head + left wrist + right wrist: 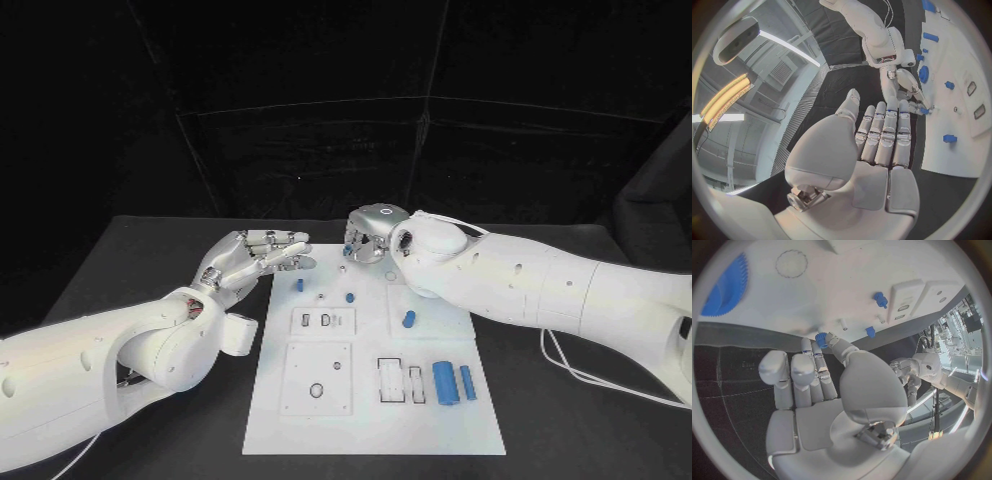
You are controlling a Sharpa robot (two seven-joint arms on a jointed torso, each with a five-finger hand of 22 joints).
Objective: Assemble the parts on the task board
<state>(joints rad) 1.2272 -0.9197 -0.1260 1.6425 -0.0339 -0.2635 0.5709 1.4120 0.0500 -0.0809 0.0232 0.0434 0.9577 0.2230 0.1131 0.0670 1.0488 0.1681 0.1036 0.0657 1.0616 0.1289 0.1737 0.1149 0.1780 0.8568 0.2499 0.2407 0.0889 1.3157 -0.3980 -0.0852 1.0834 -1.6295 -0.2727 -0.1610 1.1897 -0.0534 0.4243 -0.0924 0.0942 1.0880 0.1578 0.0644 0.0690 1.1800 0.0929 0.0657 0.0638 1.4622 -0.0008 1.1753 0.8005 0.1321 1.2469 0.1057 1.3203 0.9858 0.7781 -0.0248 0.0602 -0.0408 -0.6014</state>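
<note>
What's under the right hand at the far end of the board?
The right hand hovers over the task board's far edge, pinching a small blue part. The board surface directly below it is covered in the head view.

matt white task board [368,420], glossy blue plastic parts [446,382], matt black table [577,430]

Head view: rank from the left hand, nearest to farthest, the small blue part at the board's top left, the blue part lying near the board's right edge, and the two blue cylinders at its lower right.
1. Small blue part, just right of the left hand.
2. Blue part near the board's right edge, mid-board.
3. Two blue cylinders, lower right corner of the task board.
</note>
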